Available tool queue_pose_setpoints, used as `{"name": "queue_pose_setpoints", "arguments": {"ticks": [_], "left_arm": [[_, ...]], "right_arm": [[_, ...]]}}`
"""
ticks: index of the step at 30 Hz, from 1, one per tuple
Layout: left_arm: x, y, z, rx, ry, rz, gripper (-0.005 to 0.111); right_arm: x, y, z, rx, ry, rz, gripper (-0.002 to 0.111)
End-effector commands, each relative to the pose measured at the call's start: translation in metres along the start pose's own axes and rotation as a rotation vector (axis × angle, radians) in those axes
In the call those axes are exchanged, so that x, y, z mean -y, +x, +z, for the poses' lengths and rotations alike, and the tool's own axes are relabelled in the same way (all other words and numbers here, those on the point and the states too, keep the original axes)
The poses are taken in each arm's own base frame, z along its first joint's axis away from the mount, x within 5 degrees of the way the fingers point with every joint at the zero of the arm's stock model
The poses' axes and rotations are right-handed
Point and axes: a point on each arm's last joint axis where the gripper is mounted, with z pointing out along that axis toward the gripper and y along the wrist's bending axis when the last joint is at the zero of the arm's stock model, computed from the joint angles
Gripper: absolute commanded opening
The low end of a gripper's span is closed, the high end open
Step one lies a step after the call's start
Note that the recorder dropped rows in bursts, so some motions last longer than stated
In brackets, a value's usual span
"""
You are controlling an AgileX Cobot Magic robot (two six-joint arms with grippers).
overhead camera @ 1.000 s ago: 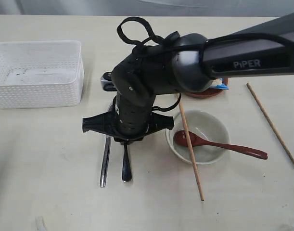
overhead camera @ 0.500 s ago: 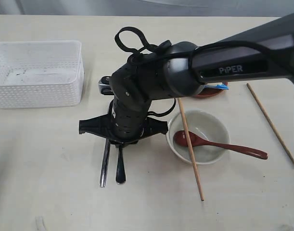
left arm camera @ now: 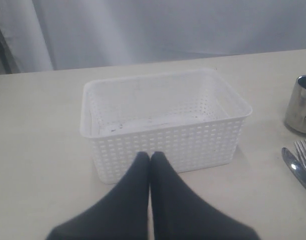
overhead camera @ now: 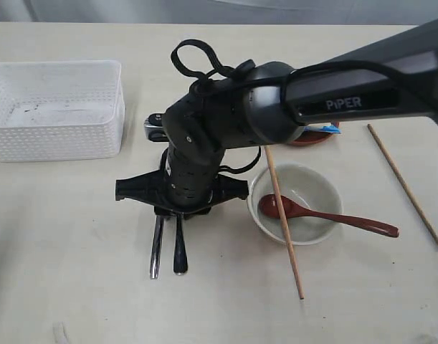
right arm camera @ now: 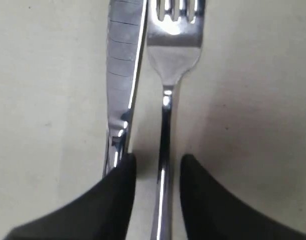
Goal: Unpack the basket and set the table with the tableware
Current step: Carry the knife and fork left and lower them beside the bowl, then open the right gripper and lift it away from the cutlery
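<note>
I am seeing the right gripper (right arm camera: pixel 158 162) down close over the table (overhead camera: pixel 61 272). Its jaws are standing narrowly apart, straddling the fork (right arm camera: pixel 165 60) handle with a gap showing on each side. The knife (right arm camera: pixel 125 65) is lying just beside the fork, parallel to it. Past them the cream bowl (overhead camera: pixel 312 190) is sitting with the red-brown spoon (overhead camera: pixel 348 219) resting in it and one chopstick (overhead camera: pixel 287 236) lying across its rim. The left gripper (left arm camera: pixel 150 156) is pinched together, gripping nothing, and is pointing at the white basket (left arm camera: pixel 168 145), which is sitting farther back on the table's left.
</note>
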Motion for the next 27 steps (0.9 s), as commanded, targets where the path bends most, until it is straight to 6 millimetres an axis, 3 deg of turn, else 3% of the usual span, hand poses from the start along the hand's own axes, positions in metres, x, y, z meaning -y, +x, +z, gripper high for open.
{"name": "queue_pose_setpoints", "arguments": {"ticks": [1,6,13,22,27], "left_arm": [[0.000,0.000,0.000,0.009,0.002,-0.009,0.000],[0.000,0.000,0.000,0.009,0.002,-0.009,0.000],[0.000,0.000,0.000,0.009,0.002,-0.009,0.000],[0.000,0.000,0.000,0.009,0.002,-0.009,0.000],[0.000,0.000,0.000,0.009,0.002,-0.009,0.000]], "right_arm": [[0.001,-0.001,-0.012,0.009,0.009,-0.024,0.045],[-0.002,-0.005,-0.045,0.066,-0.035,-0.086,0.045],[0.012,-0.010,-0.117,0.066,0.018,-0.164,0.045],[0.103,-0.028,-0.193,0.020,0.174,-0.101,0.045],[0.162,-0.021,-0.217,0.096,0.288,-0.007,0.041]]}}
